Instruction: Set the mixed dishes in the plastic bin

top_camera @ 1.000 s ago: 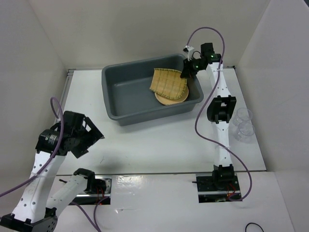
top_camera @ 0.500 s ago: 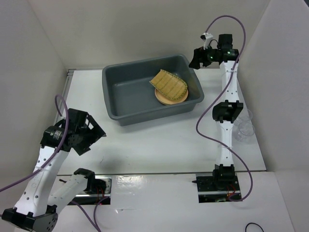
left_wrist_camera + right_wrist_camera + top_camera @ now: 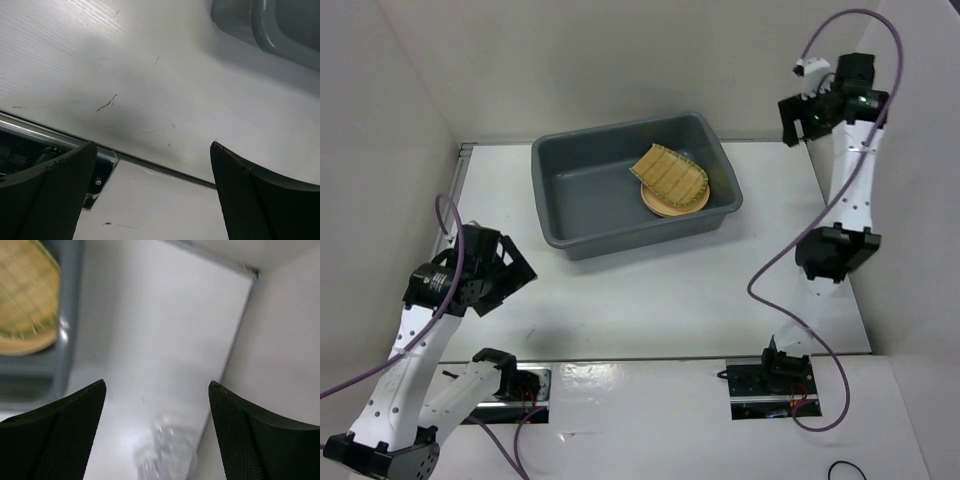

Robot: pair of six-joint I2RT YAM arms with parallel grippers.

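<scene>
Top external view: a white table (image 3: 650,290) sits between plain white walls (image 3: 570,60). At 12 o'clock the grey bin (image 3: 620,238) holds the bamboo tray (image 3: 670,172) on a tan plate (image 3: 665,207). The left gripper (image 3: 152,145) at 8 o'clock and the right gripper (image 3: 157,385) at 2 o'clock have fingers apart, holding nothing.

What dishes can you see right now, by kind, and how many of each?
Bamboo tray: 1, inside the plastic bin
Tan plate: 1 showing, under the tray in the bin
Clear plastic cups: at least 1, a blur on the table in the right wrist view; exact count unclear
Total: at least 3 dishes
</scene>
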